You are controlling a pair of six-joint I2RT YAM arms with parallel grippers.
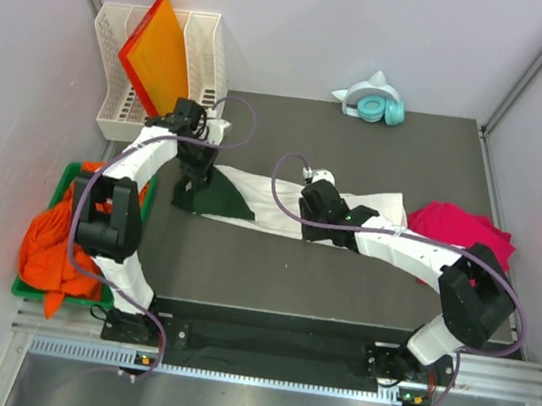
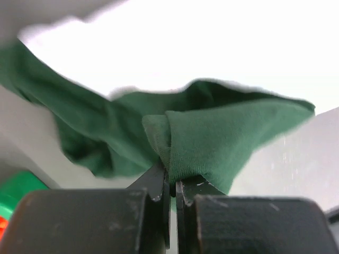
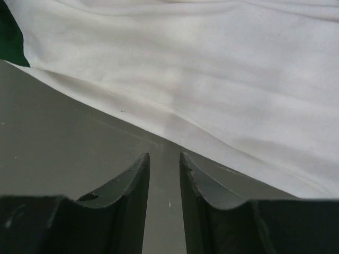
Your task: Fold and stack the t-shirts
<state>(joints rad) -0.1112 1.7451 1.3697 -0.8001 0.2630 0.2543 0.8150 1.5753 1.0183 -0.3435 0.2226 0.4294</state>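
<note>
Both arms on a white and green garment, centre of frame.

Lower left of the top view: green bin (image 1: 32, 289) heaped with orange clothes (image 1: 49, 238), beside the dark surface (image 1: 340, 284). Centre: white t-shirt (image 1: 281, 204) lies flat in a long band, with green cloth (image 1: 216, 198) at its left end. The left gripper (image 2: 172, 180) is closed tight on a bunched fold of the green cloth, which is raised off the surface. The right gripper (image 3: 164, 161) is nearly closed with a narrow gap and nothing between the fingers, low over bare surface just short of the white t-shirt's near edge. Right edge: pink t-shirt (image 1: 459, 230) in a loose pile. Upper left: white rack (image 1: 111, 49) holding a tilted orange board (image 1: 159, 51). Top centre: teal headphones (image 1: 373, 106).
</note>
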